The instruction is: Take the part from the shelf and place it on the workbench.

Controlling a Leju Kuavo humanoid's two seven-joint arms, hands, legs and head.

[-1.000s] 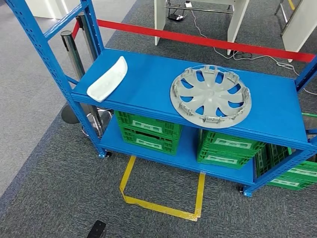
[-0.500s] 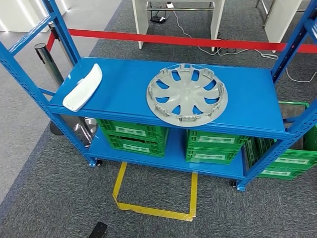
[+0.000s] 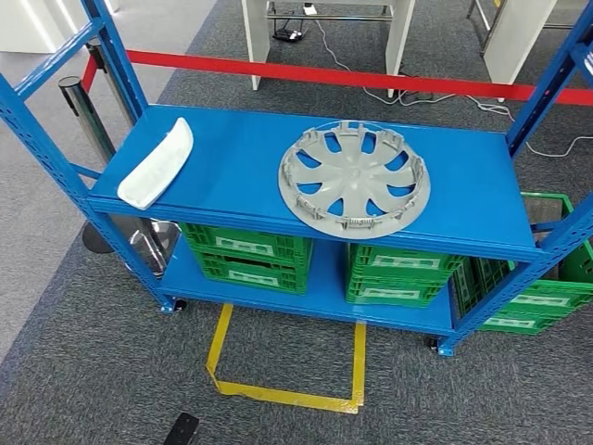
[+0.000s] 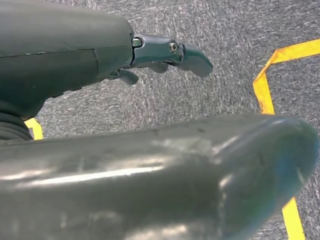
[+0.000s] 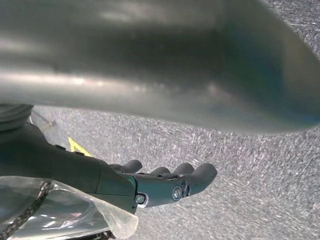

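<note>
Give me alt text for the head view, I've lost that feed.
A blue shelf holds a grey hubcap mid-right and a white part at its left end. Green crates sit on the lower level, a yellow tape outline marks the carpet in front, and a red belt runs behind.

A round grey plastic wheel cover (image 3: 354, 180) with curved spokes and cut-out openings lies flat on the top board of the blue metal shelf (image 3: 237, 167), inner side up so its rim clips stand upward; its near edge reaches the board's front lip. A white curved elongated plastic part (image 3: 155, 164) lies at the shelf's left end, well apart from the wheel cover, its near tip at the front edge.
</note>
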